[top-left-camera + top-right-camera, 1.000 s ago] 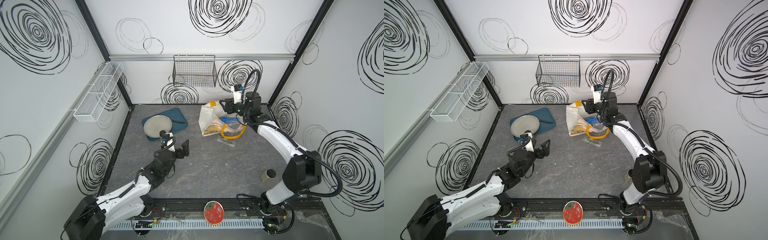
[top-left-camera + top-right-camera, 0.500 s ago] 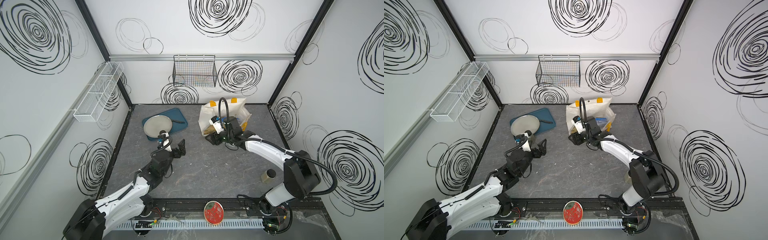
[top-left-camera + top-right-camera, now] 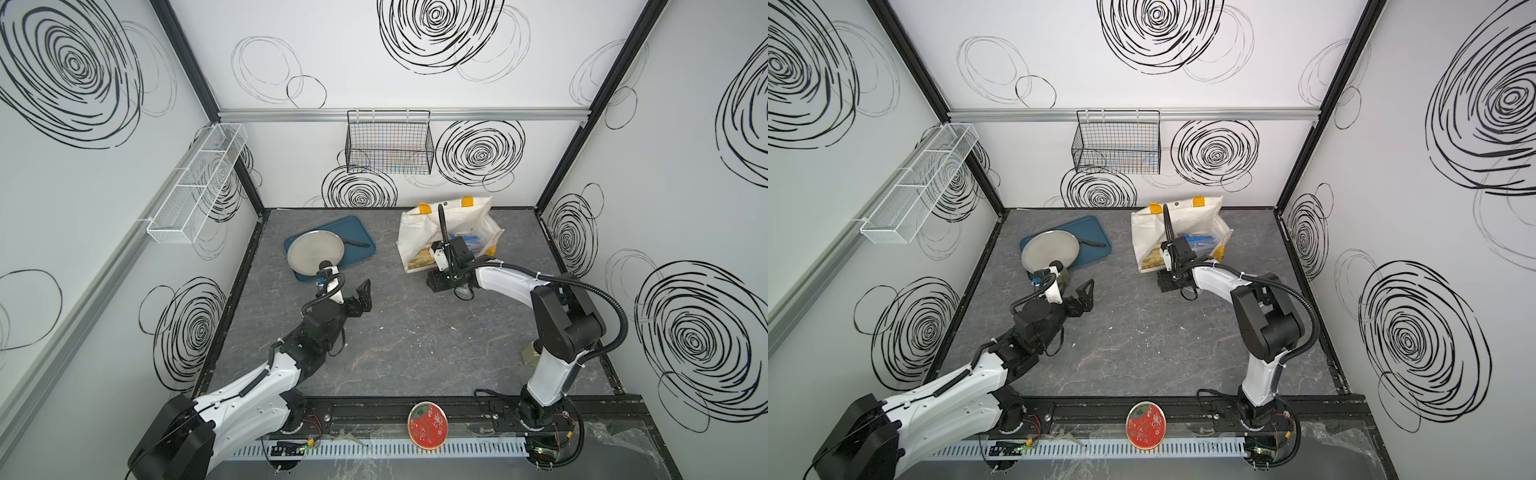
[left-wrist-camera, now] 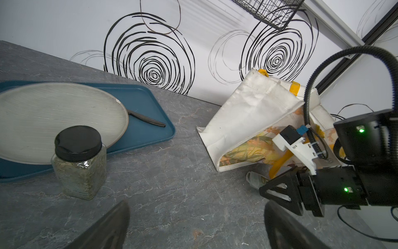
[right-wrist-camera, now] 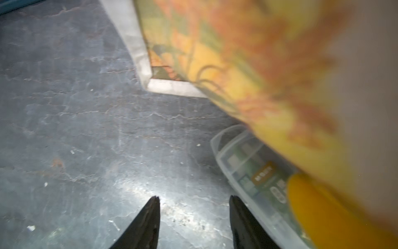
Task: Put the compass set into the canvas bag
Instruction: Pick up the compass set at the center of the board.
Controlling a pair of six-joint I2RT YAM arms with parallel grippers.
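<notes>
Hovering right fingers parted, empty, beside compass set by canvas bag, left fingers released.

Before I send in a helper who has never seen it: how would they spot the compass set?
At the back of the grey table sits the canvas bag. On the tabletop at the foot of its printed front lies the compass set, partly under a yellow handle. It is the only flat, clear plastic case there, with a brown label.

Cream canvas bag, yellow handles; teal tray.
</notes>
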